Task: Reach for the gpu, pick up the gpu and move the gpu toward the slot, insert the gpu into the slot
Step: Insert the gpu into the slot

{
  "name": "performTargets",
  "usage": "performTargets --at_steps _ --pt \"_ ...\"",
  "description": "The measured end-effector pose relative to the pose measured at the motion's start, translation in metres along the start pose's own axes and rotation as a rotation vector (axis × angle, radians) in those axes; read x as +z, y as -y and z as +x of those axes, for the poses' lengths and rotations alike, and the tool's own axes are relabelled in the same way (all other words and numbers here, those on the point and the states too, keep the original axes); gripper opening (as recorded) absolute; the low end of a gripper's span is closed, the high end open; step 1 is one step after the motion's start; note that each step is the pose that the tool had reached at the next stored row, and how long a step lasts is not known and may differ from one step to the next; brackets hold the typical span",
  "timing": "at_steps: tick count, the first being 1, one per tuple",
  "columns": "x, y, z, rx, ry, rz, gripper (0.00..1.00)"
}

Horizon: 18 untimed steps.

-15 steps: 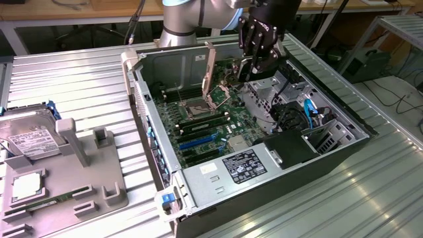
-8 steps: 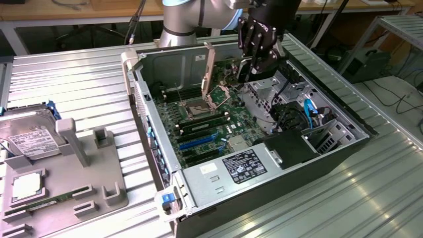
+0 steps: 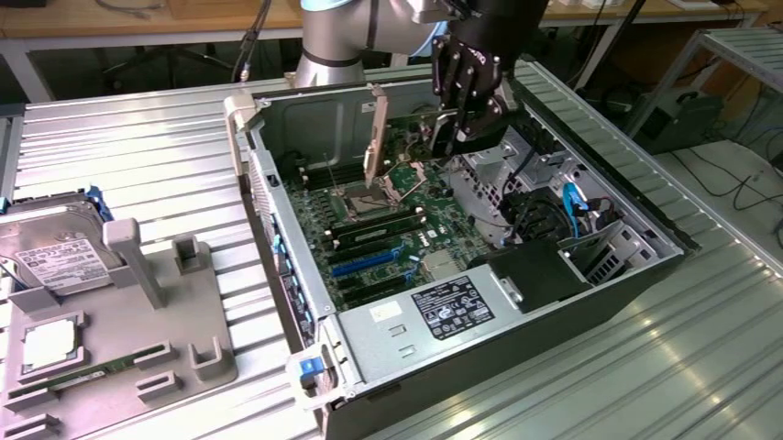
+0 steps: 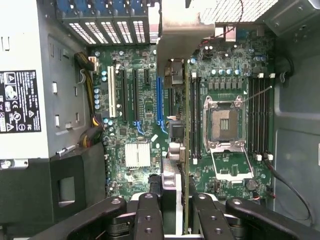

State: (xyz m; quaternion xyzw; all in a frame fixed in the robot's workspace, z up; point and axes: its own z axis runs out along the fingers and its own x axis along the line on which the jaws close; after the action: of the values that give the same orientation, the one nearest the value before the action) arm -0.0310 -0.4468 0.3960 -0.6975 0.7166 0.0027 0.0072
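The black, multi-link gripper (image 3: 450, 137) is clamped on the gpu (image 4: 186, 160), a thin dark circuit card seen edge-on in the wrist view, with 1 finger on each face. The card's tan-looking metal bracket (image 3: 378, 128) stands upright in the upper centre of the exterior view, just inside the open grey metal computer case (image 3: 263, 183).

Reaching and picking up look done: the card is off any rest and hangs over the green motherboard (image 3: 404, 220), in the part of the case near the square CPU socket (image 4: 222, 122). As I judge it, the carry toward the slot is under way or nearly over.

Insertion is what remains. In the exterior view the card's lower edge seems clear of the board, so it reads as not seated. The long blue expansion slot (image 4: 159, 100) lies just beside the card's line in the wrist view, with 2 black slots next to it; which one the card is meant for I cannot tell.

A silver hard drive with a white label (image 3: 55, 243) sits at the exterior view's left, well apart.
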Motion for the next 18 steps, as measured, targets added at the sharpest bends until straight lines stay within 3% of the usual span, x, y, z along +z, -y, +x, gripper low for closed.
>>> performTargets --at_steps 10,18 --pt "0.0112 -0.0259 0.000 0.000 -0.0010 0.0019 0.28" --pt "0.0227 -0.0318 -0.001 -0.016 -0.0008 0.0023 0.28"
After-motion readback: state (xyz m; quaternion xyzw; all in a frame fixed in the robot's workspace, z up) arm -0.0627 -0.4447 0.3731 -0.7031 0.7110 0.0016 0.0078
